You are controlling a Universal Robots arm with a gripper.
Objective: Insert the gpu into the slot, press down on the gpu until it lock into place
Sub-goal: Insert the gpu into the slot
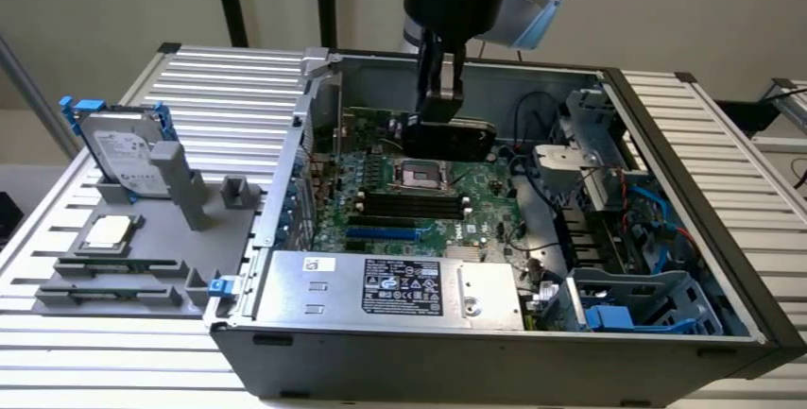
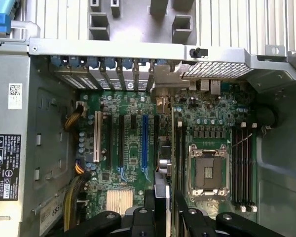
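Inside the open computer case, my gripper (image 1: pixel 441 111) hangs down and is shut on the gpu (image 1: pixel 452 138), a flat black card held above the green motherboard near the case's back wall. In the wrist view the gpu (image 2: pixel 176 148) appears edge-on, running out from between my fingers (image 2: pixel 187 217). It hovers between the slot (image 2: pixel 145 140) and the silver processor socket (image 2: pixel 207 170), off to the socket's side of the slot. In the exterior view the bright-blue slot (image 1: pixel 382 234) lies low on the board, nearer the power supply, and nothing sits in it.
A silver power supply (image 1: pixel 391 286) fills the case's front. Black memory slots (image 1: pixel 410 206) run beside the processor socket (image 1: pixel 422 175). Cables and a blue drive cage (image 1: pixel 630 305) crowd the exterior view's right. A hard drive (image 1: pixel 120 144) stands on a grey fixture outside the case.
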